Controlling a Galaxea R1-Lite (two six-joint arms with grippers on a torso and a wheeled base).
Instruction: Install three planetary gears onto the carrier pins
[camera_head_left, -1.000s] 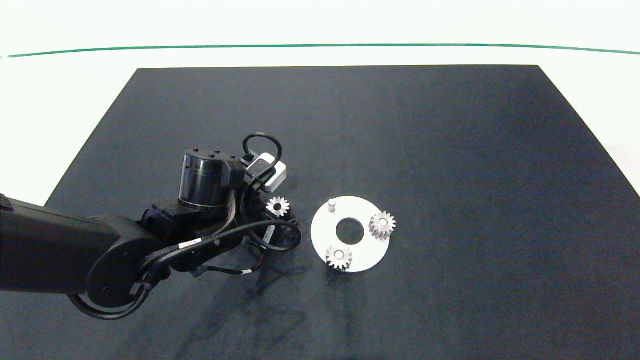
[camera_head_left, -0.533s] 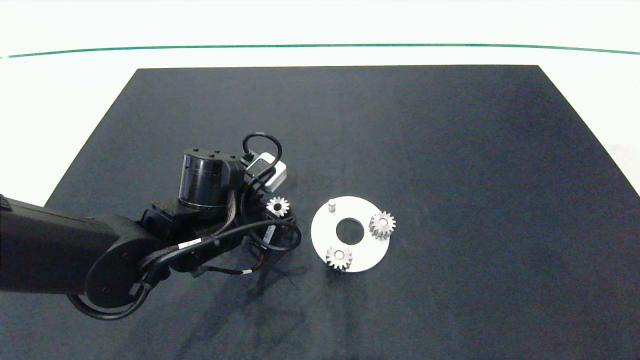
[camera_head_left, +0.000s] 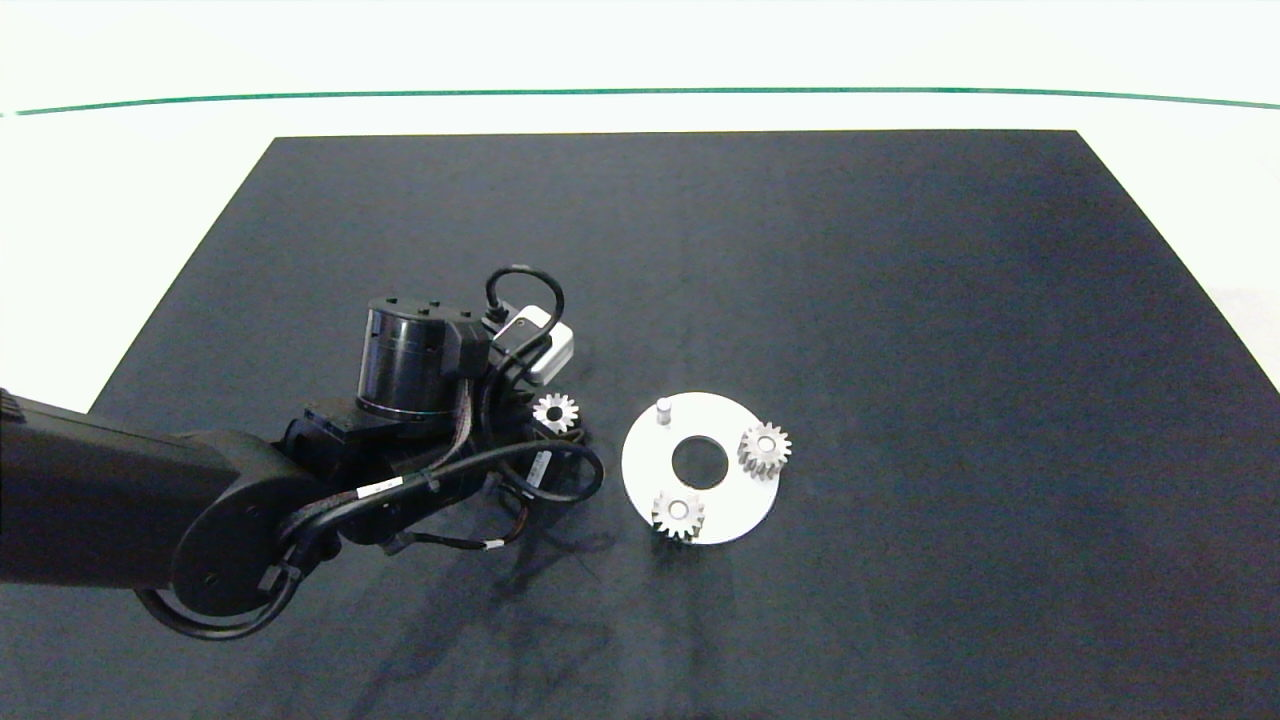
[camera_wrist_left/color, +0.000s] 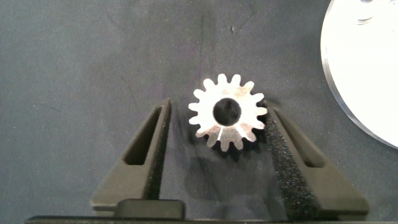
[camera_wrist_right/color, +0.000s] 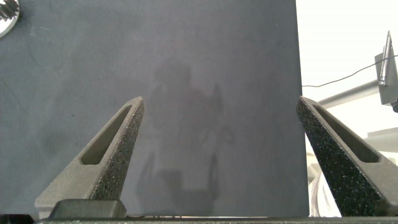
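We see the left gripper (camera_wrist_left/color: 219, 115) low over the dark mat (camera_head_left: 900, 300), just to the left of the white disc (camera_head_left: 738, 505) in the head view. Its fingers (camera_wrist_left/color: 146, 155) stand spread, and the loose gear (camera_wrist_left/color: 227, 112) lies flat on the mat between them. One pad touches the gear's teeth, or very nearly so (we cannot settle which), while the other finger stands clear of it with a strip of mat showing between. So the claw is released, not clamped on anything. From above, the same gear (camera_head_left: 556, 412) peeks out past the wrist, at the claw's tip on the side facing the disc.

Beyond the claw, on the disc, two gears already sit on pins: one (camera_head_left: 764, 450) on the side of the disc farthest from the claw, one (camera_head_left: 678, 515) on the disc's near edge toward the bottom of the head view. The third pin (camera_head_left: 662, 408) stands bare, on the part of the disc closest to the claw. The disc's rim (camera_wrist_left/color: 348, 93) also shows in the left wrist view, just past the touching finger.

The right gripper (camera_wrist_right/color: 221, 118) is out of the head view; its own camera shows its fingers wide apart above the mat near its edge, holding nothing.
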